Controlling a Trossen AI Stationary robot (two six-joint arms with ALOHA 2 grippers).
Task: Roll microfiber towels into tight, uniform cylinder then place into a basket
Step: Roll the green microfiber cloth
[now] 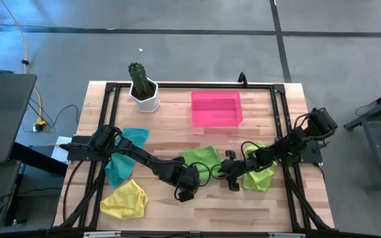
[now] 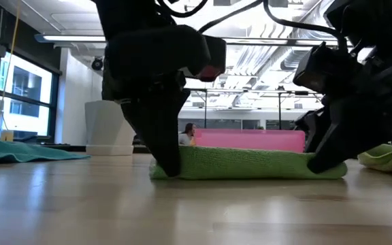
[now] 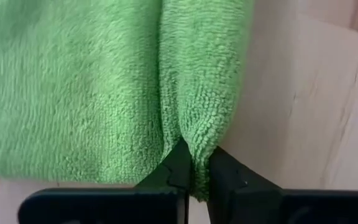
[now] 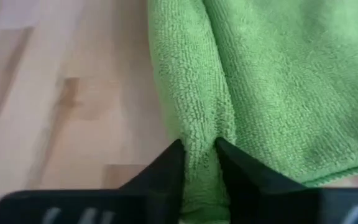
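Lime green towel (image 1: 200,157) flat on the table just in front of the pink basket (image 1: 216,109), left gripper (image 3: 194,177) pinching its near rolled edge, right gripper (image 4: 199,163) pinching that same edge

Both arms are black and jointed, with loose black cables looping beside their wrists, and each hand, the left hand (image 1: 188,192) and the right hand (image 1: 233,184), ends in two tapered matte-black fingers.
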